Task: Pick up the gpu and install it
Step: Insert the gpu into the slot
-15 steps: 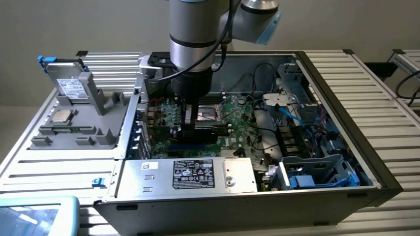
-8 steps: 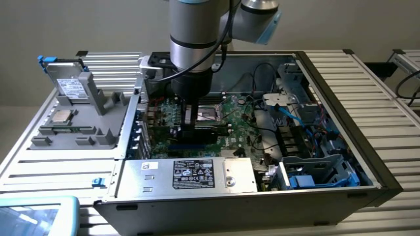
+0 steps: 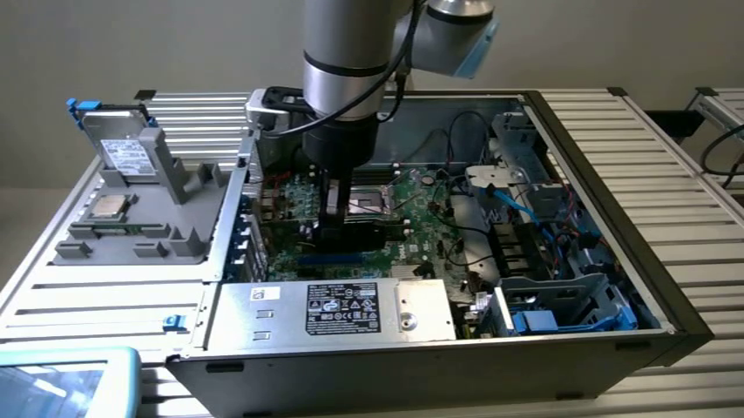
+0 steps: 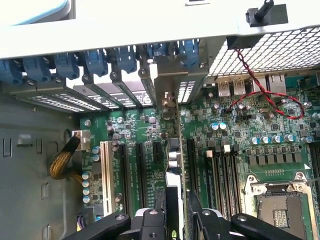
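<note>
A slatted desk [image 3: 651, 157] is seen, and an open computer case [image 3: 407, 370] is laid flat on it. A grey stand [image 3: 152, 192] with spare parts is placed beside the case, at the exterior view's left. The arm [image 3: 345, 52] is reached straight down into the middle of the case. The big green motherboard [image 3: 424, 218] is spread over the case floor under it.

The gripper [image 4: 173, 202] is held low over the motherboard. It is closed to a thin gap, and the gpu [image 4: 173, 155] is pinched between its two fingers [image 4: 192, 207]. The gpu is held upright on its edge, so only a thin strip of it is seen in the wrist view. It is lined up between the long black slots [image 4: 137, 170]. Its silver end bracket [image 4: 169, 95] is pointed at the wall of the case at the exterior view's left, beside the row of blue clips [image 4: 95, 62].

The picking up looks done, and the step in hand is judged to be the fitting in. It cannot be told if the bottom edge is touching its slot. A straight, even push down is called for, with the edge kept right over the slot and the bracket kept in its gap.
</note>
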